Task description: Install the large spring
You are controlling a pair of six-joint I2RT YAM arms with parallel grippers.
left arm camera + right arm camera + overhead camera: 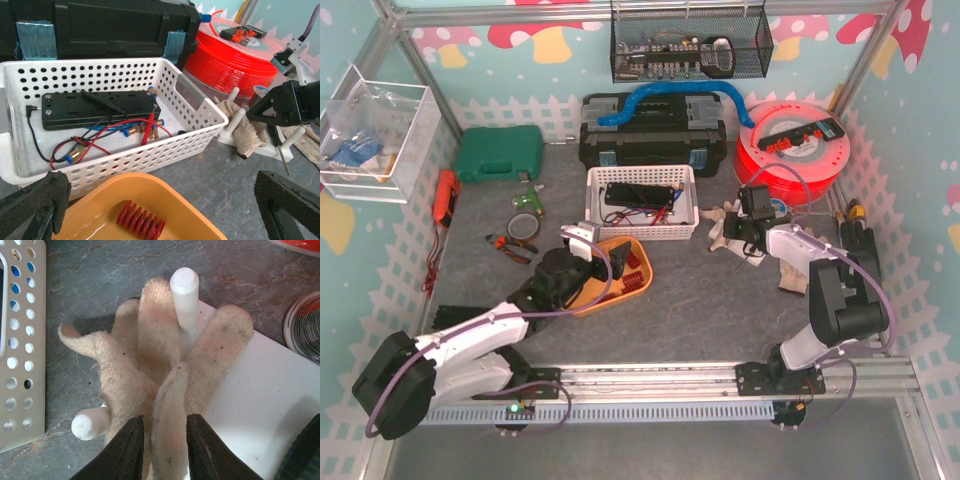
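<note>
A red coil spring [141, 222] lies in the orange tray [165, 192]; the top view shows red springs [632, 272] at the tray's right end. My left gripper [160, 202] is open wide just above the tray [605, 300], holding nothing. A white base plate [250, 390] with upright white pegs [184, 290] sits right of the white basket, and a beige work glove [150, 355] is draped over it. My right gripper [167, 447] is closing on a fold of that glove, down at the plate [732, 245].
The white perforated basket [642, 205] holds a black block and wires. A black toolbox [655, 135] and a red filament spool [790, 160] stand behind. A green case [500, 152], a tape roll [523, 225] and pliers [510, 245] lie at the left. A wire spool [305, 325] sits beside the plate.
</note>
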